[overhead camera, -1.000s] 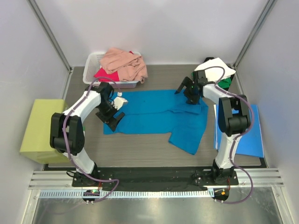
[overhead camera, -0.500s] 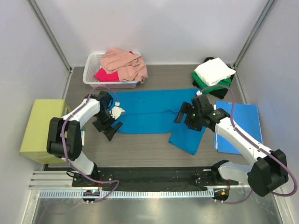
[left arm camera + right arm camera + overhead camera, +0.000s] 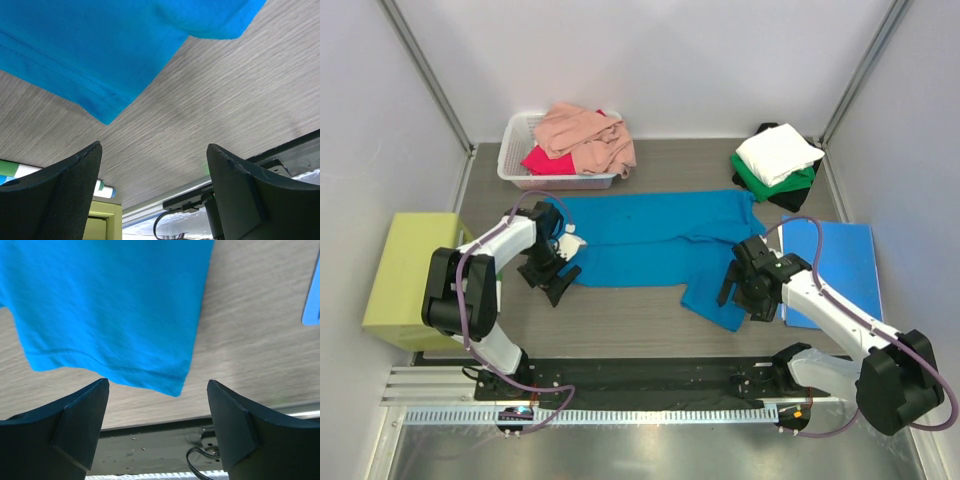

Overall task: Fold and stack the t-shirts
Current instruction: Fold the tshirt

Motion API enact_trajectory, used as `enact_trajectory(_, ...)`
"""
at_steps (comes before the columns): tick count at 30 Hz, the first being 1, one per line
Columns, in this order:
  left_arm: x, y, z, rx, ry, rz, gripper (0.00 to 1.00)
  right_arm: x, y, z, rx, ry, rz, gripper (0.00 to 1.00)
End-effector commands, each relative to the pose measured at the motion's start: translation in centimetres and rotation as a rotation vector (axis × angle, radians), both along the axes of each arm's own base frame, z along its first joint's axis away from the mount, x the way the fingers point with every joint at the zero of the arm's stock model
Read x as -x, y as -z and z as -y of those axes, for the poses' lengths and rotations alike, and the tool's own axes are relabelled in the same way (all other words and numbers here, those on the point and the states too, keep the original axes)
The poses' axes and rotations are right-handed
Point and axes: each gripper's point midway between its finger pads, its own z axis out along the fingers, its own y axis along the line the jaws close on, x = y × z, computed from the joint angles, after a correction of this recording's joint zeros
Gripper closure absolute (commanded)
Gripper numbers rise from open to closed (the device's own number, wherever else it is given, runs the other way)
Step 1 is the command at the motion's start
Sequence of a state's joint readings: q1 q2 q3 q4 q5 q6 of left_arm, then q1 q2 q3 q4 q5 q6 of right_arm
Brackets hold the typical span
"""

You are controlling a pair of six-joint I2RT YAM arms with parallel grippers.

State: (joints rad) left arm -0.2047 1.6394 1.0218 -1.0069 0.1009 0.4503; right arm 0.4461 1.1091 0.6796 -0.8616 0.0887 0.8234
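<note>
T-shirts sit in 3 places. The teal-blue t-shirt (image 3: 650, 235) lies spread flat across the middle of the desk (image 3: 620, 310), with 1 flap reaching toward the near edge on its right. The salmon pink t-shirt (image 3: 585, 135) and magenta-red t-shirt (image 3: 544, 158) are heaped in the white basket (image 3: 513, 150) at the far left. The white t-shirt (image 3: 778, 150) lies on the green t-shirt (image 3: 770, 182) at the far right. The left gripper (image 3: 556, 280) hovers just beside the teal-blue t-shirt's near left corner, jaws wide apart and empty. The right gripper (image 3: 748, 298) hangs at the flap's right edge, likewise spread wide, holding nothing.
</note>
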Motion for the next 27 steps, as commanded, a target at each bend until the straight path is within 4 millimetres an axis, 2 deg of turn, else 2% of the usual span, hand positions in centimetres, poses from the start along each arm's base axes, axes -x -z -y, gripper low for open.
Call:
enact_trajectory(1, -1.0, 0.2, 0.2, 0.000, -0.012, 0.030, 0.15, 2.0, 0.6, 0.6, 0.012, -0.006, -0.042, 0.17)
enact_trajectory(8, -2.2, 0.8, 0.1, -0.013, -0.016, 0.057, 0.15, 2.6, 0.8, -0.2, -0.020, -0.055, -0.080, 0.25)
enact_trajectory(10, -2.7, 1.0, 0.2, -0.013, -0.022, 0.058, 0.17, 2.5, 0.9, -0.6, -0.030, -0.075, -0.081, 0.31)
enact_trajectory(14, -4.0, 1.4, 0.6, -0.008, -0.033, 0.069, 0.29, 2.4, 1.5, -0.8, -0.024, -0.086, -0.095, 0.38)
enact_trajectory(18, -5.3, 1.6, 0.8, -0.009, -0.039, 0.078, 0.32, 2.8, 2.0, -1.6, -0.065, -0.097, -0.121, 0.40)
enact_trajectory(22, -5.4, 1.8, 0.9, -0.009, -0.041, 0.066, 0.34, 3.4, 2.4, -1.3, -0.047, -0.099, -0.144, 0.40)
enact_trajectory(25, -5.3, 1.5, 0.9, -0.007, -0.038, 0.072, 0.34, 3.4, 1.9, -1.3, -0.050, -0.111, -0.127, 0.40)
enact_trajectory(27, -5.3, 1.2, 0.9, -0.005, -0.038, 0.081, 0.34, 3.3, 1.8, -1.1, -0.038, -0.111, -0.120, 0.47)
